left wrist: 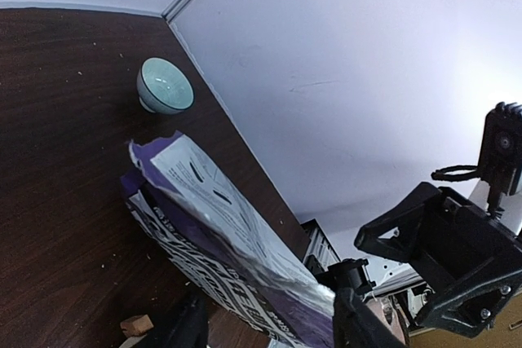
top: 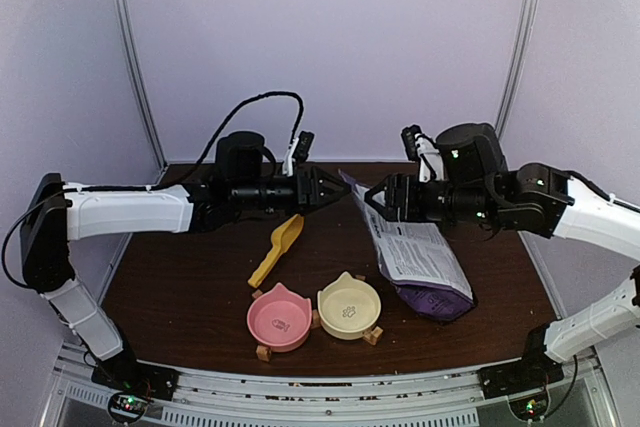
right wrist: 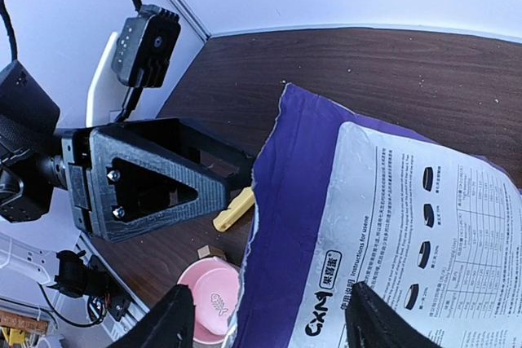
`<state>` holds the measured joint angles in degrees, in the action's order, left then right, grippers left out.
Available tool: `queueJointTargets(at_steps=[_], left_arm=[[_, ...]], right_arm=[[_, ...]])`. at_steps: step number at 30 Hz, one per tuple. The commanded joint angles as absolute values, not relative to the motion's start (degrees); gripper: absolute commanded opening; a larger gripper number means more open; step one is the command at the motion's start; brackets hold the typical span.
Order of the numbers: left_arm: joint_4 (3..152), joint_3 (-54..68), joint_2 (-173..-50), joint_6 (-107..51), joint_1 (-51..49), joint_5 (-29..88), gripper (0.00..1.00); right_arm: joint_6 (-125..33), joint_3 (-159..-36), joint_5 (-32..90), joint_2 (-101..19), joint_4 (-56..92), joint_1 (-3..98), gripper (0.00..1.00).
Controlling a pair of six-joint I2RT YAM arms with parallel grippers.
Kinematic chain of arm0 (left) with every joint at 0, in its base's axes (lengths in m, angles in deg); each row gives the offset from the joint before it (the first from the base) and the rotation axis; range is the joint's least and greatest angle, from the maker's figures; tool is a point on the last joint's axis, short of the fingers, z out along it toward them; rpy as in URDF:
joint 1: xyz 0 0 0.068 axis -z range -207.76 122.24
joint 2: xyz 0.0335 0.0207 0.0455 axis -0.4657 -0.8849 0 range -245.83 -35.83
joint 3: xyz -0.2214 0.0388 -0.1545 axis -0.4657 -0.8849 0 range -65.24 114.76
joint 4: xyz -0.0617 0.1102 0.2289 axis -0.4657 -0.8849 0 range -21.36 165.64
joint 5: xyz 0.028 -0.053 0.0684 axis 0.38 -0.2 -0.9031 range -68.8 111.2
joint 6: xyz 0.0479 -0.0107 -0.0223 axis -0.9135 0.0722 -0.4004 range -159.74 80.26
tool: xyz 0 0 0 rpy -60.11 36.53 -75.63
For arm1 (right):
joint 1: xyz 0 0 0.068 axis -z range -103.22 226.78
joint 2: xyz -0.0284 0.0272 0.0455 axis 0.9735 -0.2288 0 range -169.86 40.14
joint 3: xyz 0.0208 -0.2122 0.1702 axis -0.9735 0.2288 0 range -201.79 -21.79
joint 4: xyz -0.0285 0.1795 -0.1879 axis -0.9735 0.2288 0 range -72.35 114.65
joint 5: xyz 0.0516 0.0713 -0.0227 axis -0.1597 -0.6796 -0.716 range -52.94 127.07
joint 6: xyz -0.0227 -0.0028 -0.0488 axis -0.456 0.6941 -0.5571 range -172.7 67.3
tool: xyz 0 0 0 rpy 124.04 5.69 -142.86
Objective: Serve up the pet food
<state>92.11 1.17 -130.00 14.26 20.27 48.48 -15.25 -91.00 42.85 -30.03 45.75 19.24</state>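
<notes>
The purple pet food bag (top: 415,259) with a white label lies tilted on the table, its torn mouth (top: 350,185) raised toward the middle. No pet food shows; it is hidden inside the bag. My left gripper (top: 330,190) comes in level from the left, its tips at the bag's mouth. In the left wrist view the bag (left wrist: 220,234) runs between the spread fingers (left wrist: 352,299) of the open left gripper (left wrist: 269,291). My right gripper (top: 372,199) faces it from the right. It is open (right wrist: 267,295), and the bag's top (right wrist: 326,201) sits between its fingers.
A yellow scoop (top: 278,247) lies left of the bag. A pink bowl (top: 279,318) and a cream bowl (top: 348,305) stand side by side near the front edge. A teal bowl (left wrist: 165,85) sits by the back wall. The two grippers are close together, tip to tip.
</notes>
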Motion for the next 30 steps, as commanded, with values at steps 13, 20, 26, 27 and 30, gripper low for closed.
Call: queueJointTargets(at_steps=[13,20,26,27,30], left_arm=[[92.0,3.8,-130.9,12.2,21.5,49.4,0.47],[91.5,4.1,-130.9,11.9,21.8,49.4,0.45],[90.5,4.5,-130.9,11.3,22.1,49.0,0.45],[90.4,4.5,-131.0,11.3,22.1,48.9,0.45],[90.2,4.6,-130.9,11.2,22.2,48.9,0.44]], right_arm=[[-16.4,-96.1,41.9,-35.4,49.3,17.9,0.32],[-16.2,-96.2,42.3,-36.2,49.7,17.7,0.27],[-15.6,-96.3,44.3,-36.2,50.7,17.7,0.22],[-15.5,-96.2,44.3,-36.1,50.8,17.7,0.21],[-15.6,-96.2,43.8,-36.4,50.9,17.7,0.19]])
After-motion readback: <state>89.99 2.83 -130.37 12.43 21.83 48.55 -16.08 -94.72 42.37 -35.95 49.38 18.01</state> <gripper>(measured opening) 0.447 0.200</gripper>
